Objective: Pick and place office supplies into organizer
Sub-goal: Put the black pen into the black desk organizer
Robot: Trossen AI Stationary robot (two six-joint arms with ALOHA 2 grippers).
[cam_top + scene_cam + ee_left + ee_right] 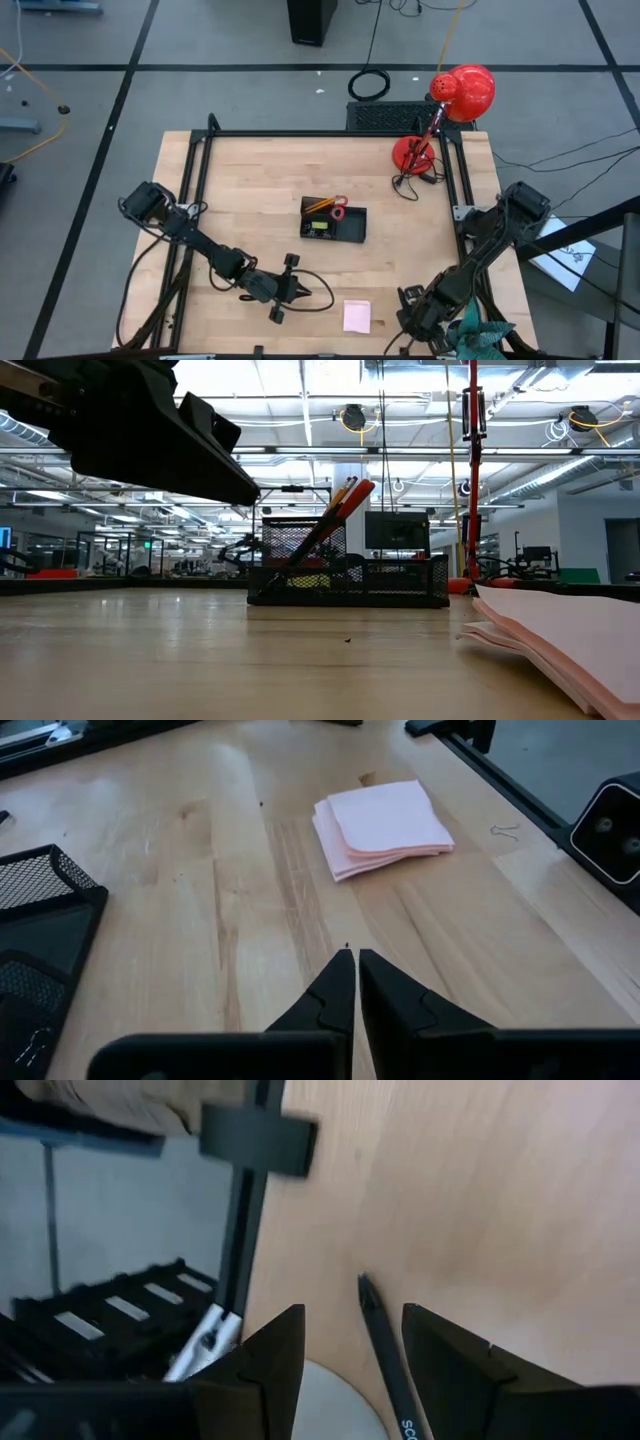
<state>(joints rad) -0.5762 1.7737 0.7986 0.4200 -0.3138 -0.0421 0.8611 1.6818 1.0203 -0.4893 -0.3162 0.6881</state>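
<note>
The organizer (334,224) stood near the middle of the table (250,180), already holding the red-handled scissors (338,208) and orange pencils (320,205) upright in its taller section, with a small yellow item (318,227) in a lower compartment. The pale pink sticky-note pad (357,316) lay flat and untouched near the front edge of the table, well apart from the organizer. The left gripper (312,293) hovered above the table between organizer and pad, its fingers (340,988) nearly closed with only a thin gap between them, and nothing was held. The right gripper (355,1345) sat at the front right corner of the table with its jaws standing apart either side of a dark pen (385,1355); whether the pads pressed on the pen could not be determined from the right wrist view. In the inspector's judgement, the step in hand was collection of the remaining supplies, the pad and the pen. The next move would call for the right fingers to descend and close on the pen.
</note>
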